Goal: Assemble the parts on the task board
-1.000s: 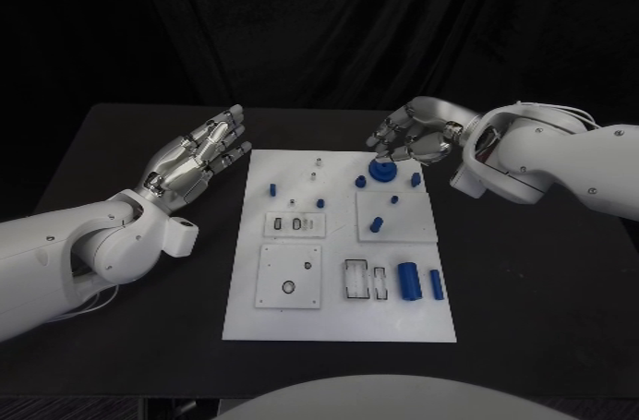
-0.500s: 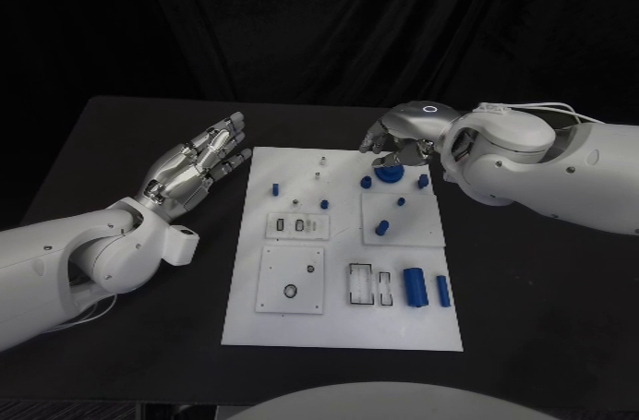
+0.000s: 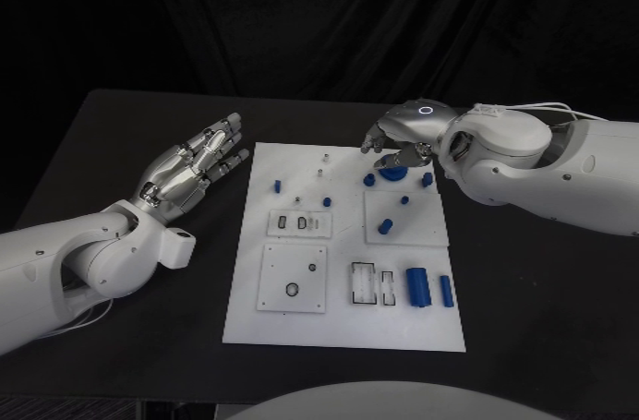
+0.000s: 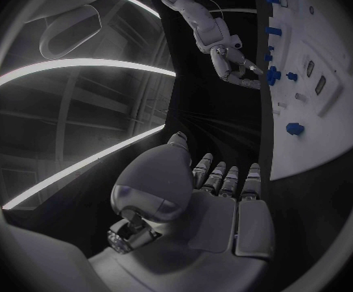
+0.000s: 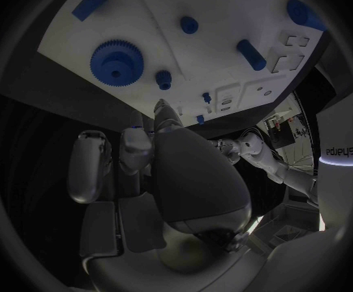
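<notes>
The white task board (image 3: 343, 323) lies mid-table. A blue gear (image 3: 393, 174) sits flat at its far edge, also in the right wrist view (image 5: 117, 61). My right hand (image 3: 395, 141) hovers just beyond and above the gear, fingers bent down toward it and holding nothing; its fingertips (image 5: 136, 150) stop short of the gear. Small blue pegs (image 3: 277, 186) (image 3: 385, 225) stand on the board. A thick blue cylinder (image 3: 416, 286) and a slim one (image 3: 446, 291) lie at the near right. My left hand (image 3: 199, 162) is flat and spread beside the board's left edge.
Recessed white sub-plates (image 3: 291, 276) and rectangular slots (image 3: 359, 282) take up the board's near half. Bare black table (image 3: 147, 346) surrounds the board. My right forearm (image 3: 533, 171) hangs over the table to the right of the board's far corner.
My right arm has dropped lower over the board's far right corner, the hand staying above the gear. The left hand has not moved.
</notes>
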Robot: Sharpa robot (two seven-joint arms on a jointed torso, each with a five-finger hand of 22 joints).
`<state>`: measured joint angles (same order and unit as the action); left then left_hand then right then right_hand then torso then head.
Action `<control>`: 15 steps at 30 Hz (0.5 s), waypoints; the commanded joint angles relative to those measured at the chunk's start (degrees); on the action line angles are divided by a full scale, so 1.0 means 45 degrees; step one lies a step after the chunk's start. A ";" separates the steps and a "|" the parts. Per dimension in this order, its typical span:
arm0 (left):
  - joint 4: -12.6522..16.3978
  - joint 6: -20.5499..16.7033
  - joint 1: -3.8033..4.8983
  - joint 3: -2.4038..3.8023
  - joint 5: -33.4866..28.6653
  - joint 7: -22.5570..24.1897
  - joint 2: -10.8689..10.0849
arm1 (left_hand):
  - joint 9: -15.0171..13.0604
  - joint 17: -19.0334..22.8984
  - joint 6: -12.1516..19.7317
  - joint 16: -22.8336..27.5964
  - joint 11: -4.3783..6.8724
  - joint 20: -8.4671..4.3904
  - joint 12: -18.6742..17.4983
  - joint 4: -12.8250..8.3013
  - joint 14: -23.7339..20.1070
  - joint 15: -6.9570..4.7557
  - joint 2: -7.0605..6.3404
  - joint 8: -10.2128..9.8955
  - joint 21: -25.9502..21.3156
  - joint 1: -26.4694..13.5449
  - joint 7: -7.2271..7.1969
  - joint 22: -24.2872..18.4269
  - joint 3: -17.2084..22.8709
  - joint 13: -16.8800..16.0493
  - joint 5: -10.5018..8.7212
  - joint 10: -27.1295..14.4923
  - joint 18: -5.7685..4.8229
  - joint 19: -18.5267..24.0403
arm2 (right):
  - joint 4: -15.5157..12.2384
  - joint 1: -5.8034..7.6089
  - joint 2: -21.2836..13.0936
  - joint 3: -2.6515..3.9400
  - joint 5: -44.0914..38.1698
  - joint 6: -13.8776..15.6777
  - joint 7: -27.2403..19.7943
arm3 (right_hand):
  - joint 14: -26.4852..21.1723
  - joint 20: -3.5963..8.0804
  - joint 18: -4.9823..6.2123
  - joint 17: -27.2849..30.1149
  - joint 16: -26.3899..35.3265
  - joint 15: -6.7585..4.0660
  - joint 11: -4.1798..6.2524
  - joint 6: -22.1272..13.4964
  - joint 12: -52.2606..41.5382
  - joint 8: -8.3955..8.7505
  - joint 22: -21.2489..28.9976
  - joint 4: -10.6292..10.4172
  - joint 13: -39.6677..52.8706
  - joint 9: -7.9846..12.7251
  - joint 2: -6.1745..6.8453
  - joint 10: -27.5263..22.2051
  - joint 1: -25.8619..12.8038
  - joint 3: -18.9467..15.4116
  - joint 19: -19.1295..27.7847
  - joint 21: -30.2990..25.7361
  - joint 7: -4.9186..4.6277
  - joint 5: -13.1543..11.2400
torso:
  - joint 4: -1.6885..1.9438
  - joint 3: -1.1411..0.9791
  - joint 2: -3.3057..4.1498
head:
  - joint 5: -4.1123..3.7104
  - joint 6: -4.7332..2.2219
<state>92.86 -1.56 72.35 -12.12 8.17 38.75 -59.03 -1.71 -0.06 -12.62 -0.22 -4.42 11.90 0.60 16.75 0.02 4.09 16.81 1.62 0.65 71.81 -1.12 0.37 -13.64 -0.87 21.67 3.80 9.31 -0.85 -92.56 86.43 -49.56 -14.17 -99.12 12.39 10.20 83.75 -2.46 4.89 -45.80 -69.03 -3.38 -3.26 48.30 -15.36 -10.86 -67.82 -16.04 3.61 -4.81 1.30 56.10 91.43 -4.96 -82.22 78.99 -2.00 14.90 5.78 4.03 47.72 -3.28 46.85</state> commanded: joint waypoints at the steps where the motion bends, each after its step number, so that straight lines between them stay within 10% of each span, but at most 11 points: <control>1: 0.0072 0.0022 0.0022 0.0012 0.0029 0.1397 0.0032 | -0.0011 0.0014 0.0000 0.0048 -0.0041 0.0004 0.0048 -0.0012 -0.0004 -0.0039 -0.0033 0.0056 -0.0033 0.0147 0.0092 -0.0015 0.0099 -0.0014 0.0080 -0.0016 0.0233 0.0072 | -0.0079 -0.0044 -0.0047 0.0007 -0.0363 -0.0226 0.0124 | 0.0046 -0.0064 -0.0081 -0.0014 -0.0039 0.0038 -0.0047 0.0107 0.0063 0.0077 -0.0028 -0.0007 0.0028 -0.0016 0.0040 0.0128 -0.0083 0.0123 -0.0057 0.0053 -0.0002 0.0131 | 0.0049 0.0010 0.0046 | -0.0050 -0.0010; 15: 0.0095 0.0177 0.0021 0.0012 0.0028 0.1357 0.0053 | -0.0014 0.0014 -0.0026 0.0048 -0.0068 0.0001 0.0048 -0.0013 -0.0004 -0.0016 -0.0023 0.0060 -0.0038 0.0178 0.0132 -0.0018 0.0130 -0.0014 0.0108 -0.0017 0.0234 0.0078 | -0.0047 -0.0605 -0.0152 0.0007 -0.0371 0.0305 -0.0076 | 0.0025 -0.0097 -0.0082 -0.0064 -0.0066 0.0085 -0.0095 0.0317 0.0200 0.0184 -0.0084 0.0006 0.0040 -0.0044 0.0163 0.0416 -0.0125 0.0358 -0.0040 0.0074 -0.0216 0.0373 | 0.0004 0.0016 0.0040 | 0.0030 0.0109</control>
<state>93.14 -1.42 72.35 -12.12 8.19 38.77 -58.86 -1.71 -0.09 -12.82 -0.21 -4.42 11.89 0.60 16.75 0.02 4.09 16.65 1.62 0.65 72.10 -0.92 0.36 -13.31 -0.86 21.89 3.80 9.30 -0.85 -92.79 83.90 -50.20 -14.19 -100.05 12.50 9.96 83.75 -2.66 4.90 -46.04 -69.03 -3.37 -3.67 49.52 -14.63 -10.25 -68.14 -16.04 3.72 -4.97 1.66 57.74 91.06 -3.70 -82.42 78.99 -2.62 16.38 5.81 4.05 47.94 -3.21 47.27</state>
